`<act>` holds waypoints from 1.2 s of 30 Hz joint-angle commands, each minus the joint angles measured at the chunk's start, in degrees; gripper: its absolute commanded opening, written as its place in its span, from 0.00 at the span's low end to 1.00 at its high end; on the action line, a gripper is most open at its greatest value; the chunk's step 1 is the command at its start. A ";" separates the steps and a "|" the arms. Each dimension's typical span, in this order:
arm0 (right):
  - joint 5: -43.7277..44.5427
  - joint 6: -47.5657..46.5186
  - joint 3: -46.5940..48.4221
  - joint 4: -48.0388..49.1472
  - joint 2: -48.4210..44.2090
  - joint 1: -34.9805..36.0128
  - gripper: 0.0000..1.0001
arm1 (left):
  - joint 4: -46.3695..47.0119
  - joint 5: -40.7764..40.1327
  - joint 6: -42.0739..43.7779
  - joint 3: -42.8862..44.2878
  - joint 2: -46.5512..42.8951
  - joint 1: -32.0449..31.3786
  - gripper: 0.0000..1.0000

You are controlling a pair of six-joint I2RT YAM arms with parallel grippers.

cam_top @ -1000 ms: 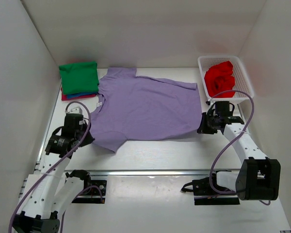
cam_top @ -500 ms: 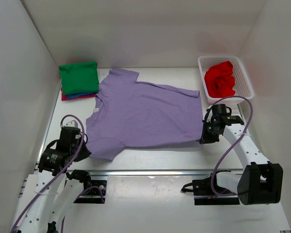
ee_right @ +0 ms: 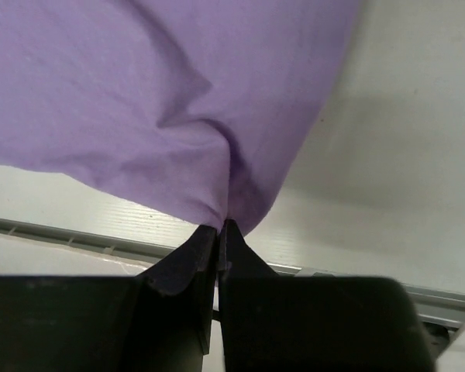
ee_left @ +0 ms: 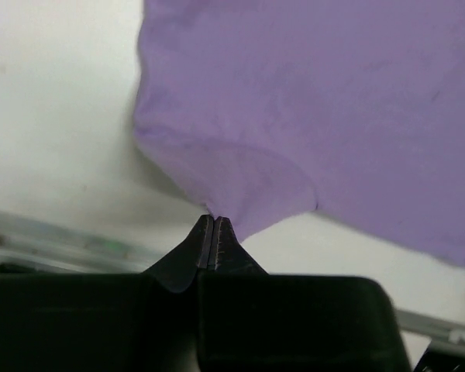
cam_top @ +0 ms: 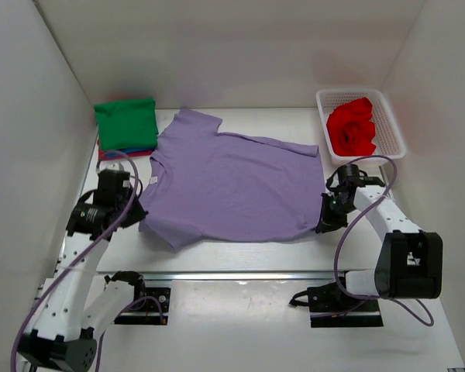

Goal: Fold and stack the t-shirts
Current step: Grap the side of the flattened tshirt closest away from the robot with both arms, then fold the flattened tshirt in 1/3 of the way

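A lavender-purple t-shirt lies spread across the middle of the table. My left gripper is shut on its near left sleeve, and in the left wrist view the cloth hangs from the pinched tips. My right gripper is shut on the shirt's near right corner, where the fabric bunches into the closed tips. A folded stack with a green t-shirt on top, blue and magenta edges below, sits at the back left. A red t-shirt lies crumpled in the basket.
A white lattice basket stands at the back right. White walls enclose the table on the left, back and right. A metal rail runs along the near edge in front of the arm bases.
Both grippers, still shut on the purple shirt, dragged it toward the near edge, then the left one moved back away from the edge. The shirt's right side now lies slightly further from the back.
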 commanded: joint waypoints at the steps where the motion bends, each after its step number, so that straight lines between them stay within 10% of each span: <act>1: 1.65 -3.04 5.08 0.46 1.55 2.40 0.00 | 8.94 -1.88 1.25 5.66 5.79 1.75 0.00; 36: 5.71 -15.35 13.53 10.66 15.79 -1.64 0.00 | 31.28 -0.39 8.12 26.67 43.60 5.18 0.00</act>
